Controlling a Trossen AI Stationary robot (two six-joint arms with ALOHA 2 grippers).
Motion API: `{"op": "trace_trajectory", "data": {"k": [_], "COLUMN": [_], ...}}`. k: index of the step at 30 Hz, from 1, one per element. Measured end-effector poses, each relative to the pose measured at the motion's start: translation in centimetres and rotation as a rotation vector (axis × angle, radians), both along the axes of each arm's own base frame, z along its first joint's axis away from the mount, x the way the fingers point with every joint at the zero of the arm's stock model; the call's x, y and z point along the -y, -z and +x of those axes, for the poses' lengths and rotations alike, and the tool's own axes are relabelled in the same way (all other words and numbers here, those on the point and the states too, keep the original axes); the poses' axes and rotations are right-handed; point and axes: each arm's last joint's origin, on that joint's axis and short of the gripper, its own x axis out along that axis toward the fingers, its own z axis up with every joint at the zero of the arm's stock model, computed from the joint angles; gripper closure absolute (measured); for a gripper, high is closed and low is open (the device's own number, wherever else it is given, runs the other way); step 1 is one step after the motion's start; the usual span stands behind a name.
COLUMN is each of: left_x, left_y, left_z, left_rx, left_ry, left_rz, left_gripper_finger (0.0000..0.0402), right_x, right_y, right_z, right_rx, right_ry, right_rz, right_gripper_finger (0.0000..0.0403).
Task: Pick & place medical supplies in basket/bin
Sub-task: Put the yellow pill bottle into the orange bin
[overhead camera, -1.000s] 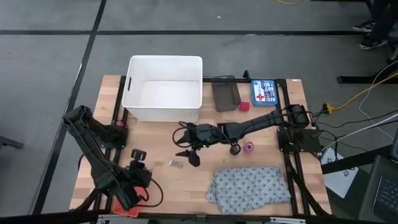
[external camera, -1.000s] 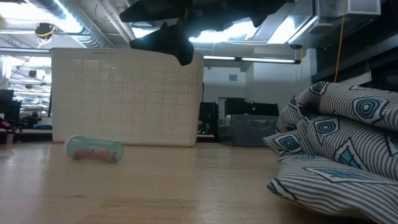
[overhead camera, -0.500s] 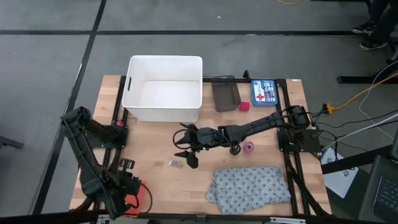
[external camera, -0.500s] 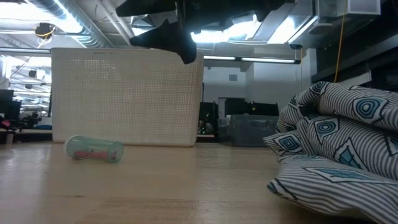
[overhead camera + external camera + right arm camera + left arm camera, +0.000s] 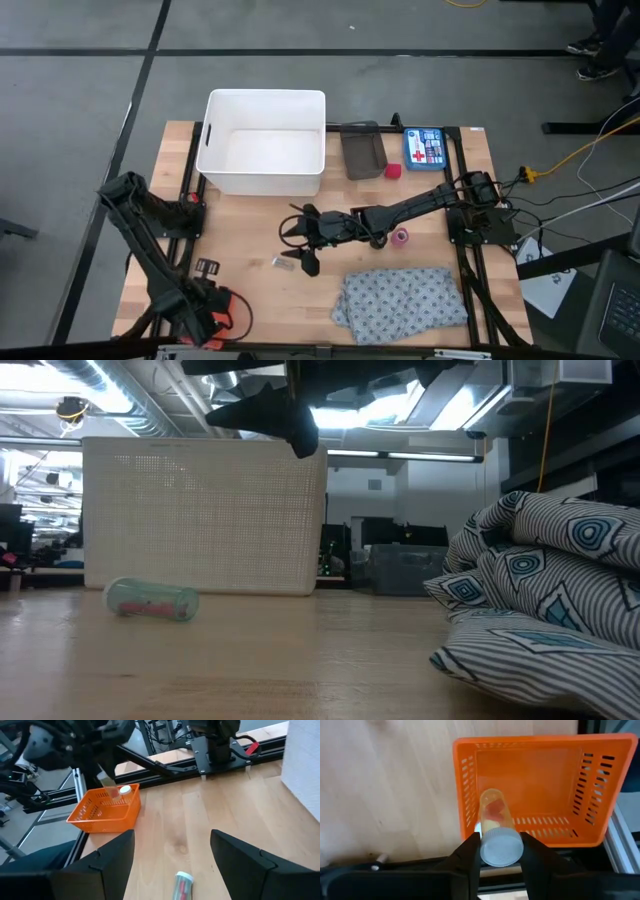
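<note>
Wooden table (image 5: 250, 230) seen from above, with a white tub (image 5: 263, 140) at the far side, empty, apparently not the target here. At the near right, a grey dotted cloth (image 5: 400, 305), crumpled in a heap, lying untouched. Further back, a blue first-aid box (image 5: 424, 147), a grey tray (image 5: 362, 150) and a red block (image 5: 393, 171), all waiting in a row. Near the middle, a pink roll (image 5: 401, 236) and a dark roll (image 5: 378, 240) side by side, close under the right arm.

At the near left corner, an orange basket (image 5: 540, 790), mesh-walled, placed there probably to be within easy reach of the left arm. Directly over it, the left gripper (image 5: 501, 852), clenched on a small clear vial (image 5: 496, 832) with a white cap; held by the cap end so the body points down into the basket, judged ready for release. Vial not yet inside, only above the basket's floor.

Over the table middle, the right gripper (image 5: 172, 850), fingers spread wide and holding nothing, aimed at a second vial (image 5: 183, 886) lying flat on the wood just ahead, likely the next pick.
</note>
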Motion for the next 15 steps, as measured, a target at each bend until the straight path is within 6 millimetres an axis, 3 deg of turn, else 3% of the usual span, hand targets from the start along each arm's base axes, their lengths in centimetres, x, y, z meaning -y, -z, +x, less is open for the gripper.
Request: {"op": "trace_trajectory", "data": {"k": [15], "left_x": [-0.6], "left_y": [0.5], "left_z": [2.0], "left_rx": [0.043], "left_ry": [-0.025], "left_rz": [-0.047], "left_gripper_finger": [0.0304], "right_x": [-0.1], "right_y": [0.0], "right_z": [0.0], "right_rx": [-0.001], "right_ry": [0.002], "right_rz": [0.0], "right_gripper_finger": [0.014]}}
